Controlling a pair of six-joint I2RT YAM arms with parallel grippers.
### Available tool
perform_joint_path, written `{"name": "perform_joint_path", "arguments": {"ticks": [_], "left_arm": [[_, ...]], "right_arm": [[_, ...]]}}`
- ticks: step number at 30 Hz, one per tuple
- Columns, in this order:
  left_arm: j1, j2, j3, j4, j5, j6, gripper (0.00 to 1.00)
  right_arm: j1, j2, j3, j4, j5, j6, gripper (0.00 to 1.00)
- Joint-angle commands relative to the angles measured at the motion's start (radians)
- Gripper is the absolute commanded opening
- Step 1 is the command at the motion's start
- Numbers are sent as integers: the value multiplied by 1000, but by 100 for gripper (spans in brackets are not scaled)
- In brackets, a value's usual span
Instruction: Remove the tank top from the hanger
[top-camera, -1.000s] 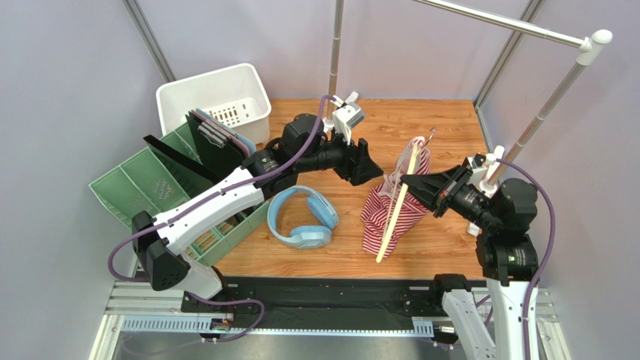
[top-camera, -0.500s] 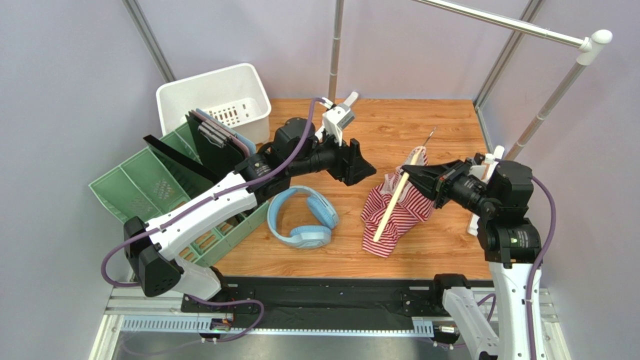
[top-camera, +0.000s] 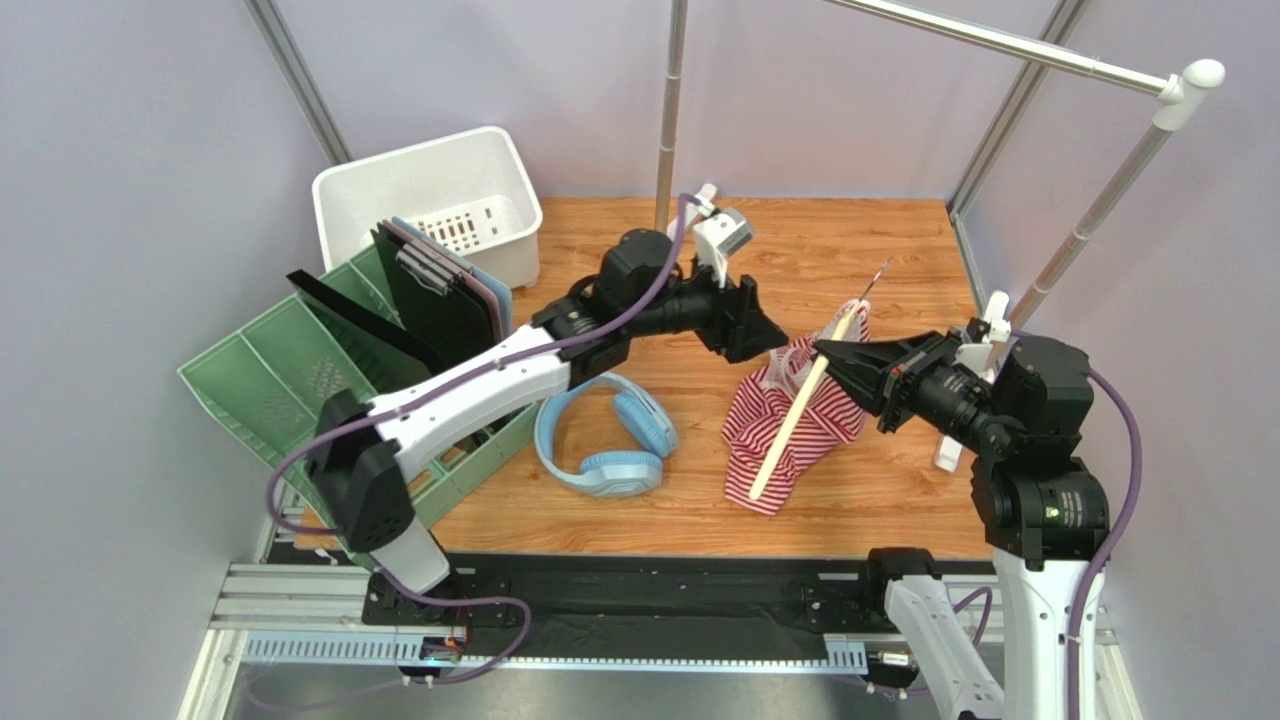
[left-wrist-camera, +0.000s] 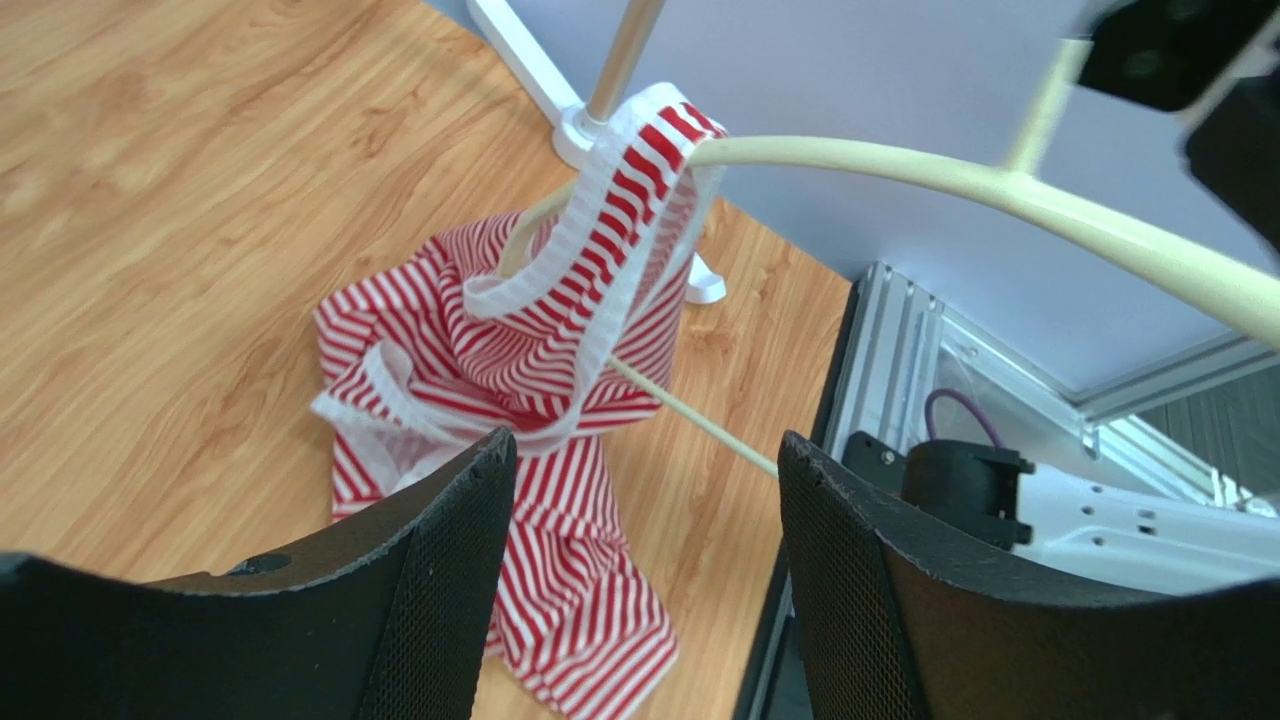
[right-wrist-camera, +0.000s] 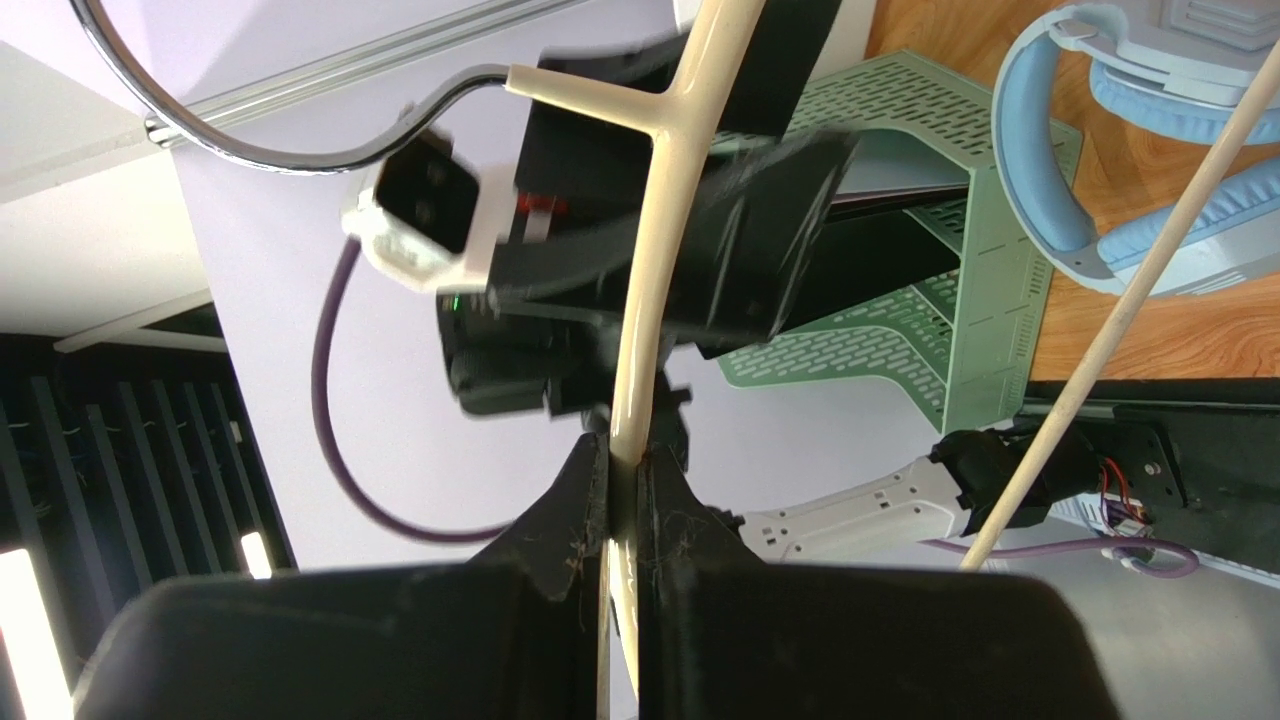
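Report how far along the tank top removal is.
Done: the right pincer has the hanger clamped and held up. In hand: the open left pincer hovers beside the tank top. Left: one strap is still looped over the hanger's arm, so the garment must be pulled free.

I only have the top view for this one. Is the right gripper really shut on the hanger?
Observer: Yes; the right wrist view shows the right gripper shut on the hanger, pinching its cream arm.
Operator: Has the left gripper got the tank top?
Observer: No; its wrist view shows it open, the tank top ahead, not gripped.
Operator: Is a strap on the hanger?
Observer: Yes, one strap drapes over the hanger's end.
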Motion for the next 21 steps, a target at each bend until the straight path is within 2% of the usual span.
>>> {"name": "perform_joint_path", "arguments": {"ticks": [1,6,15,17,21], "left_arm": [[6,130,113,147,148,64,70],[6,233,207,171,149,56,69],[6,308,212,311,225,-34,65],[4,324,201,342,249,-48,62],[4,353,212,359,245,-65,47]], "right_arm": [[3,-27,16,61,-48,37,0],[3,-40,19,61,-55,40,0],[40,-62,-5,62,-60,40,0],[43,-65,-11,68,-60,42,0],[46,-70,-14,73,-63,46,0]]}}
